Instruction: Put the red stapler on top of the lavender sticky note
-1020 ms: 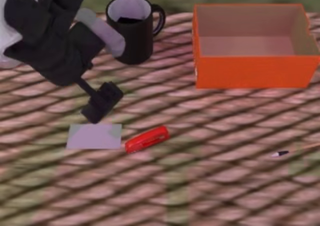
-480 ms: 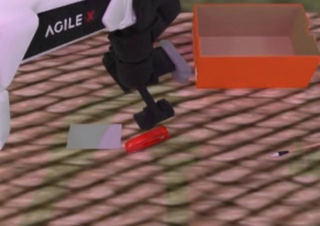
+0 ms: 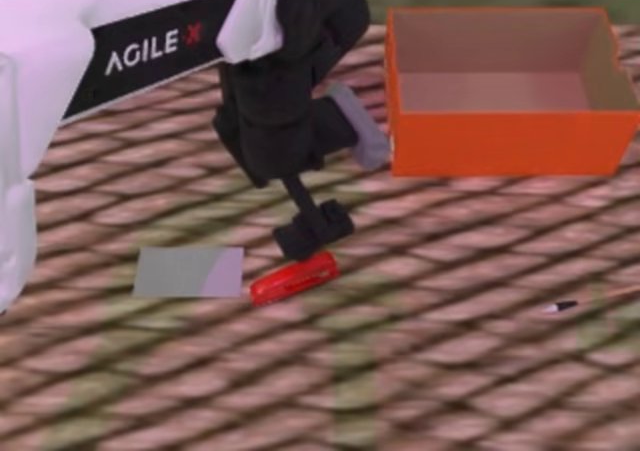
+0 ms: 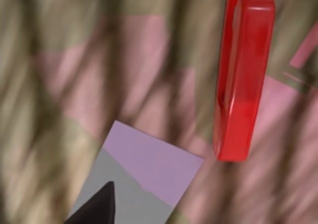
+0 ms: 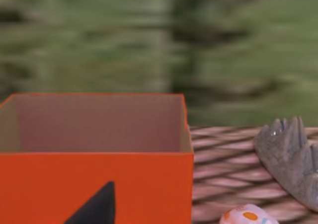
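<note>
Nearest the camera's low edge of the top view lies bare surface (image 3: 420, 371), patterned like woven wicker, with a small dark-tipped pen (image 3: 562, 306) toward its right side. Farther in, the red stapler (image 3: 294, 277) lies on the surface just right of the lavender sticky note (image 3: 189, 272), their ends almost meeting; the wrist view shows a narrow gap between them. The left gripper (image 3: 312, 233) hangs directly above the stapler's far, right end, not touching it; whether its fingers are wide or narrow cannot be told. Behind it, the white left arm (image 3: 120, 51) reads "AGILE X". Farthest back right stands the open orange box (image 3: 500, 146). The right gripper shows nowhere in the top view.
</note>
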Controlling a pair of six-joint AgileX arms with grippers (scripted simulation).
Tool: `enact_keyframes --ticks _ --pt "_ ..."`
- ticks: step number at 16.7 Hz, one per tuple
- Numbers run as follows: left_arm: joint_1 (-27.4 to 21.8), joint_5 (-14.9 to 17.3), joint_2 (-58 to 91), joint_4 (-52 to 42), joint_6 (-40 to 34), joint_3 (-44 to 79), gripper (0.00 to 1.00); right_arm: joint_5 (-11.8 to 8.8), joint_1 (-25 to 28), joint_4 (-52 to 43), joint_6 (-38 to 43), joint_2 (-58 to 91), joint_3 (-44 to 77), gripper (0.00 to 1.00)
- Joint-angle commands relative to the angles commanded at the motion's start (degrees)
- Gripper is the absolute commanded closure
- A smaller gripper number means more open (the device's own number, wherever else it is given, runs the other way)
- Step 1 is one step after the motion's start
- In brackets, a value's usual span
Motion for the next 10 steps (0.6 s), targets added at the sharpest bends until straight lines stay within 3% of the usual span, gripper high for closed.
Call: enact_keyframes --ticks 10 --pt "-0.1 0.1 6.6 18.7 0.2 -12.1 0.00 0.0 0.0 0.0 0.0 0.0 0.0 0.00"
